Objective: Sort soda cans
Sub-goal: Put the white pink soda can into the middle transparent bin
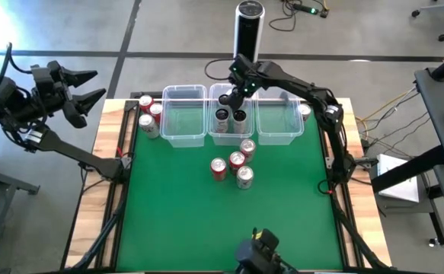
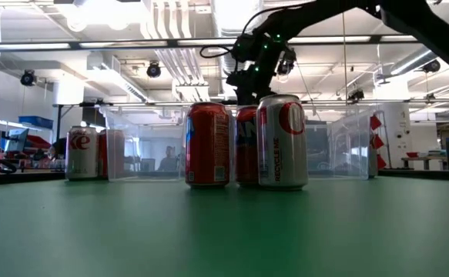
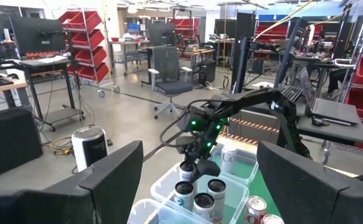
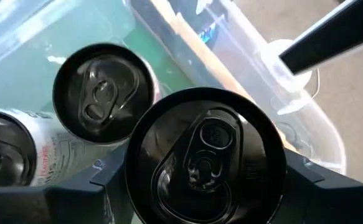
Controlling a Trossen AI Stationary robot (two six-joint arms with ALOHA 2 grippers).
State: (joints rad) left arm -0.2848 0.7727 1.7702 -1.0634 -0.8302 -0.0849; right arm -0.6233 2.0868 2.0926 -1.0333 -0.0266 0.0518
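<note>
While the right gripper [image 1: 232,100] grips a can [image 4: 206,163], the middle bin [image 1: 214,135] holds three others [image 1: 230,116].

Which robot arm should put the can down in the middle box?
The right one. Its pincer already grips a dark metal soda can over the clear plastic middle bin, beside other cans there. The left pincer hangs open off the table's far left corner.

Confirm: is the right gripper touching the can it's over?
Touching. Right wrist view: the right gripper has its fingers pressed against the dark can.
</note>
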